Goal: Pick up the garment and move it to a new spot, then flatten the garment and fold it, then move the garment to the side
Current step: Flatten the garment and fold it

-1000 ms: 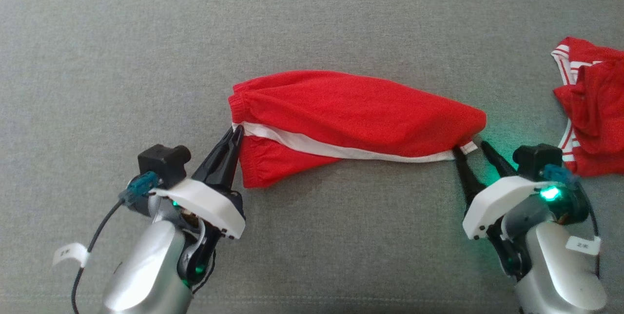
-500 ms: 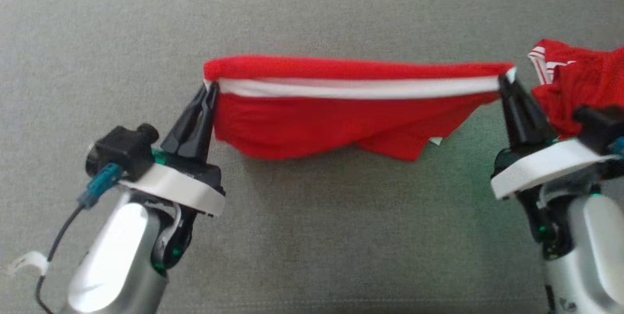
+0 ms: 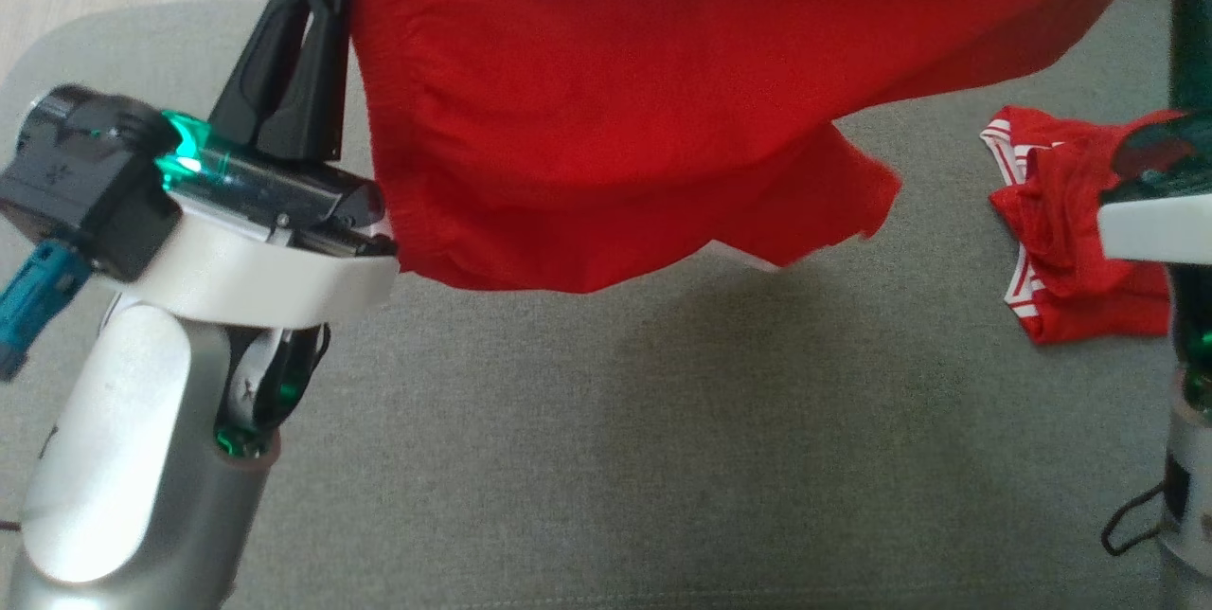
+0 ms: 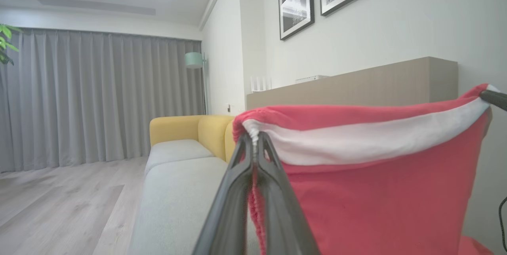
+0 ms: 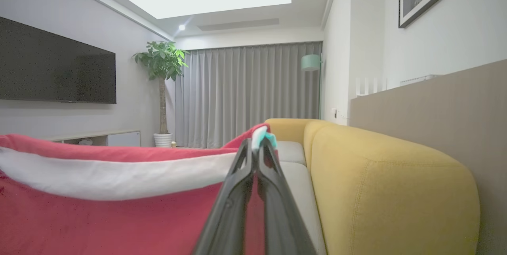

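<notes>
Up close, the left claw [image 4: 253, 140] has its fingers pinched together on the gathered end of the garment [image 3: 587, 117], right at the white band [image 4: 368, 138]. The right claw [image 5: 256, 144] is clamped on the opposite end, same band. So the red garment hangs in the air between them, long axis running left to right, band stretched along the top, body drooping below both claws toward the grey sofa seat [image 3: 606, 458]. Neither arm is nearer; each owns one end. Looks like the carry to a new spot. Further right, a second red garment [image 3: 1060, 241] lies crumpled on the seat.
</notes>
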